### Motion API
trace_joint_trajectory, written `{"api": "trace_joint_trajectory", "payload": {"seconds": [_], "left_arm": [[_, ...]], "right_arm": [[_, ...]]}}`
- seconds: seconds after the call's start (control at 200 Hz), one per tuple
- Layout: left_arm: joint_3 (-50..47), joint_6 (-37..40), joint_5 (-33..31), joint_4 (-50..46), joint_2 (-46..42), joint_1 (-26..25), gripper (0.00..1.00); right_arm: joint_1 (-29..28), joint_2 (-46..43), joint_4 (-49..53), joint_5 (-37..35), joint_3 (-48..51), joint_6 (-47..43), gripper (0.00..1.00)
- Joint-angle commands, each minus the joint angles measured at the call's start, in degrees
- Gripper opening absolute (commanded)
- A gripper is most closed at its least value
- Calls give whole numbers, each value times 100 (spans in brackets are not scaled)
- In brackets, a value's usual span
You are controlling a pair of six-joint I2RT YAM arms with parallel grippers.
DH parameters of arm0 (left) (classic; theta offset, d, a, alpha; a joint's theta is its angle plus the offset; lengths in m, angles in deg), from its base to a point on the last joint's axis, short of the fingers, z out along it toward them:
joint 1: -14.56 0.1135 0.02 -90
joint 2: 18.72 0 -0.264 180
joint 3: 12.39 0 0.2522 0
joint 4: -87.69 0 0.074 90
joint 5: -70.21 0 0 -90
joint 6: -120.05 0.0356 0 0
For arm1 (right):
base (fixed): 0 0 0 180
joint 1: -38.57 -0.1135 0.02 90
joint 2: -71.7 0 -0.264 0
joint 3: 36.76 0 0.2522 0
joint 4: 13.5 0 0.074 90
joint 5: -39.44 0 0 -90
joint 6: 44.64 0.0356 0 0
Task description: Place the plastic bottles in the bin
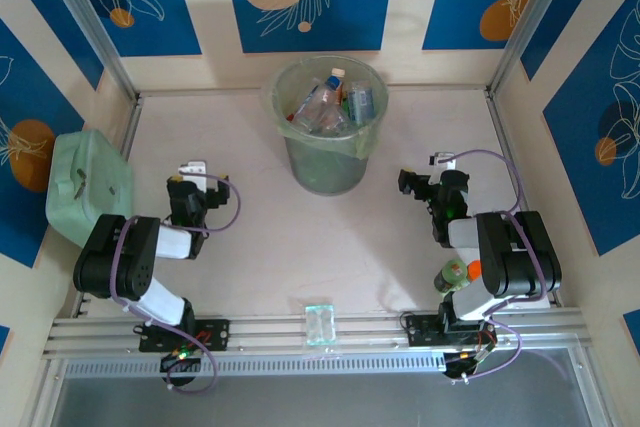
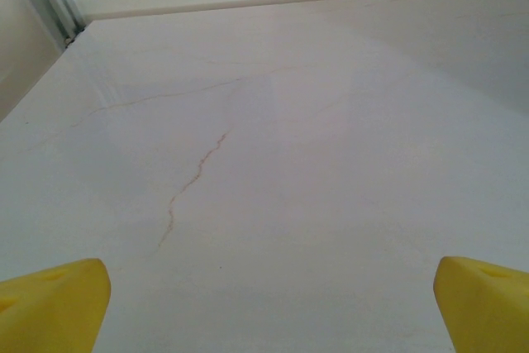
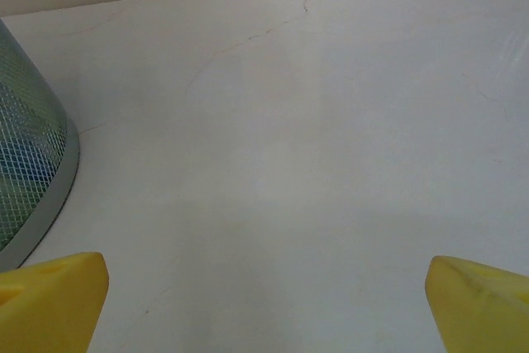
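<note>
At the near edge, a small clear piece (image 1: 319,325) is lying on the rail between the two arm bases, and a stubby green item with an orange top (image 1: 455,273) is standing just beside the right arm's base. Farther in, the left hand (image 2: 269,307) is hanging over the bare counter (image 1: 300,237) with its yellow fingertips (image 2: 54,299) spread wide apart and gripping nothing. The right hand (image 3: 264,307) is likewise gaping wide and carrying nothing, with the bin's wall showing at its left. A mint green lidded box (image 1: 88,182) is sitting at the left wall. At the far middle the bin (image 1: 325,162) is standing upright, and the plastic bottles (image 1: 322,107) are lying heaped inside it.
</note>
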Motion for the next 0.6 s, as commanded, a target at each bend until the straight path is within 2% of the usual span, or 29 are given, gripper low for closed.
{"api": "trace_joint_trajectory", "payload": {"seconds": [0.0, 0.06, 0.595], "left_arm": [[213, 242, 607, -133, 39, 32, 100], [229, 287, 786, -191, 25, 33, 100], [290, 243, 933, -302, 40, 93, 100]], "right_arm": [[-11, -34, -61, -49, -118, -109, 99], [-13, -34, -56, -45, -126, -109, 99], [47, -21, -10, 113, -156, -107, 99]]}}
